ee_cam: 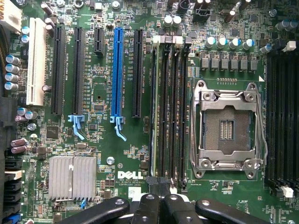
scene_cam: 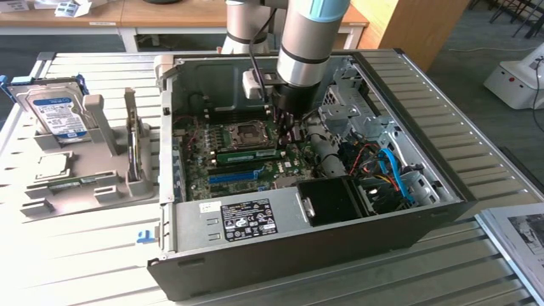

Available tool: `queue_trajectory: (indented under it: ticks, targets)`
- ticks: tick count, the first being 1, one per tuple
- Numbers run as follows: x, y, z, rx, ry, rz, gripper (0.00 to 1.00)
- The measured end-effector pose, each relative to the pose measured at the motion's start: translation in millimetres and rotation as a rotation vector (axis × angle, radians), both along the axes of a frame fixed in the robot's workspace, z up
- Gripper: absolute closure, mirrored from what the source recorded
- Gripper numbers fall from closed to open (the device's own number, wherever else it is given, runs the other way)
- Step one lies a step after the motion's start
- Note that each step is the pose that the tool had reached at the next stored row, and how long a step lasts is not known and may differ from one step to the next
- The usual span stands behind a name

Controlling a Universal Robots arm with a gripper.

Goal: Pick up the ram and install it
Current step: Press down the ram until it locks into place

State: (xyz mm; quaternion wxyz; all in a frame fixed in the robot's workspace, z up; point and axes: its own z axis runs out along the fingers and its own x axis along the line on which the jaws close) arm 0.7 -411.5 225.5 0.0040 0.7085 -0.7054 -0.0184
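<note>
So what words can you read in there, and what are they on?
"DELL": white letters on the green motherboard, next to the silver heatsink.
Small white print under the logo: too small to read.
Sticker on the computer case: blurred.
Hard drive label: blurred.

Open PC case (scene_cam: 442, 191) sat on slatted table (scene_cam: 85, 255). Hard drive (scene_cam: 58, 115) stood upright in grey holder (scene_cam: 102, 185) at exterior view's left. Inside: empty CPU socket (ee_cam: 229, 128), blue slot (ee_cam: 117, 74), silver heatsink (ee_cam: 72, 177), PSU w/ label (scene_cam: 246, 220) at near side.
</note>
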Motion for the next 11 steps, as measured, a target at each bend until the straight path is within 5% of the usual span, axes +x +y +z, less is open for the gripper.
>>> queue_trajectory:
  ticks: [11]
  targets:
    - [0.0, 0.0, -0.5, -0.0001, 0.0000, 0.000, 0.90]
